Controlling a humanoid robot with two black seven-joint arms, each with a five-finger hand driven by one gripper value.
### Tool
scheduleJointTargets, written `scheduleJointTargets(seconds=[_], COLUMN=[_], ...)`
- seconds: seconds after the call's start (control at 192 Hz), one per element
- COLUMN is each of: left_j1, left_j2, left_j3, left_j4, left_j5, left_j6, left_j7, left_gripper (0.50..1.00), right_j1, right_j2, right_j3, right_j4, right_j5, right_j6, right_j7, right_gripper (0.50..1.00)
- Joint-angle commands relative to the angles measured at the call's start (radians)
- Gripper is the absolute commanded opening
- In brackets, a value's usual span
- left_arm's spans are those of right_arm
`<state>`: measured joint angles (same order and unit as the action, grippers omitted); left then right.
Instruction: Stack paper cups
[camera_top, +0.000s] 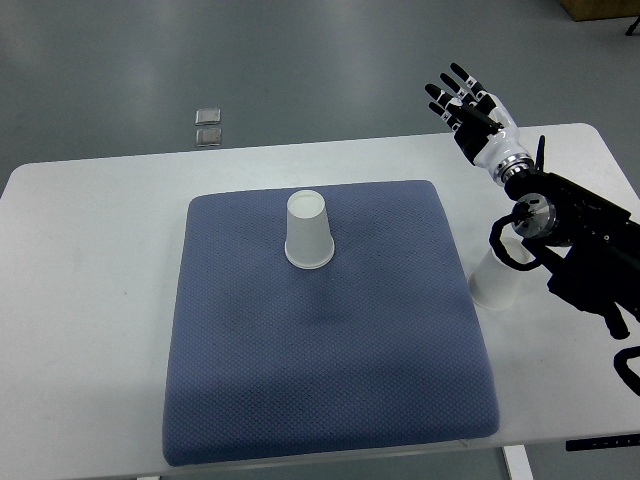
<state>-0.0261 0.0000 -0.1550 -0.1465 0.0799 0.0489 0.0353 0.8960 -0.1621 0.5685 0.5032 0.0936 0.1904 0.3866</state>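
Observation:
A white paper cup (308, 230) stands upside down on the blue mat (320, 350), toward its far middle. A second white paper cup (494, 285) stands on the white table just off the mat's right edge, partly hidden under my right forearm. My right hand (462, 98) is raised above the table's far right edge, well away from both cups, with its fingers spread and nothing in them. The right arm comes in from the right edge. No left arm shows.
The white table (90, 260) extends to the left and right of the mat. Two small square grey objects (208, 127) lie on the floor beyond the table's far edge. A black cable loops by my right wrist (512, 245).

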Motion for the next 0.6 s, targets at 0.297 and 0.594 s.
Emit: scheduleJointTargets(seconds=[0.297, 0.594], left_j1=[0.000, 0.000], left_j2=[0.000, 0.000], left_j3=[0.000, 0.000], left_j4=[0.001, -0.001], left_j5=[0.000, 0.000], left_j6=[0.000, 0.000], left_j7=[0.000, 0.000], left_gripper=[1.000, 1.000], right_j1=[0.034, 0.060], right_j2=[-0.028, -0.076], right_j3=[-0.016, -0.021], right_j4=[0.011, 0.012], right_j5=[-0.002, -0.060], right_j6=[-0.006, -0.011], right_j7=[-0.006, -0.011], right_gripper=[0.911, 0.911])
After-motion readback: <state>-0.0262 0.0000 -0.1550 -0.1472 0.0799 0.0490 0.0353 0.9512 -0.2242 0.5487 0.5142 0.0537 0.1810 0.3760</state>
